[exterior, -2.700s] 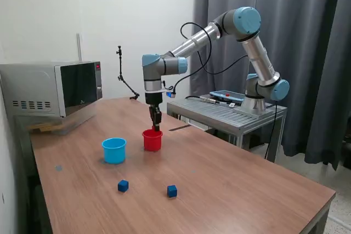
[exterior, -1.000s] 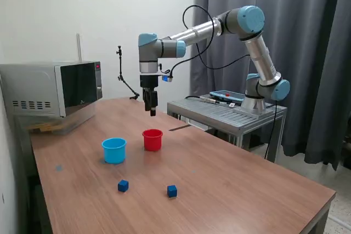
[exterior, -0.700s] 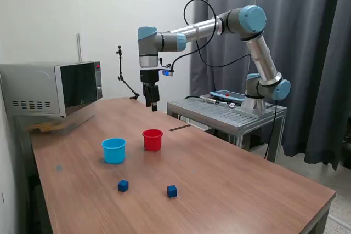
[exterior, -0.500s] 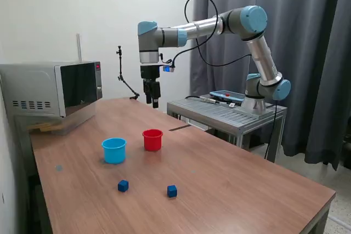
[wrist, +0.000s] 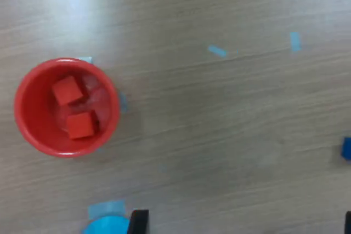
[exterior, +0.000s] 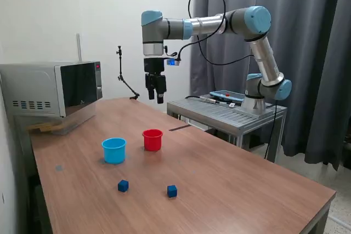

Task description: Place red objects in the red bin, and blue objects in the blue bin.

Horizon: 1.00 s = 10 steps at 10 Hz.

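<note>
A wooden table (exterior: 230, 190) holds a red cup (exterior: 152, 140) with 2 red cubes inside it, one (wrist: 67, 90) beside the other (wrist: 81, 125), and a light blue cup (exterior: 114, 150) stands just beside it toward the exterior view's left. 2 dark blue cubes sit on the table nearer the camera, well apart from the cups, one (exterior: 123, 186) toward the exterior view's left and the other (exterior: 172, 190) toward its right. The robot arm's gripper (exterior: 159, 98) hangs high above the table in front of the red cup, holding nothing, with its fingers apart.
</note>
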Each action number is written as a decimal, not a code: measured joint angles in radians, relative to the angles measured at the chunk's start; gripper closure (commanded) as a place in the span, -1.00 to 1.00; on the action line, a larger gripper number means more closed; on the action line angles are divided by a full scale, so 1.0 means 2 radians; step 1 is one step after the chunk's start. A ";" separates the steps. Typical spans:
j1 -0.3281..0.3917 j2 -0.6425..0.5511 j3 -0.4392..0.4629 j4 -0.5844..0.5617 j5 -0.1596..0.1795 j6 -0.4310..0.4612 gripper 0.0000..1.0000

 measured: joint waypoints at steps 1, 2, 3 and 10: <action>0.009 0.005 -0.008 0.002 0.000 0.000 -1.00; 0.019 0.011 -0.017 0.003 0.000 0.001 -1.00; 0.028 0.020 -0.027 0.005 0.001 0.001 -1.00; 0.075 0.078 -0.097 0.017 0.005 0.039 -1.00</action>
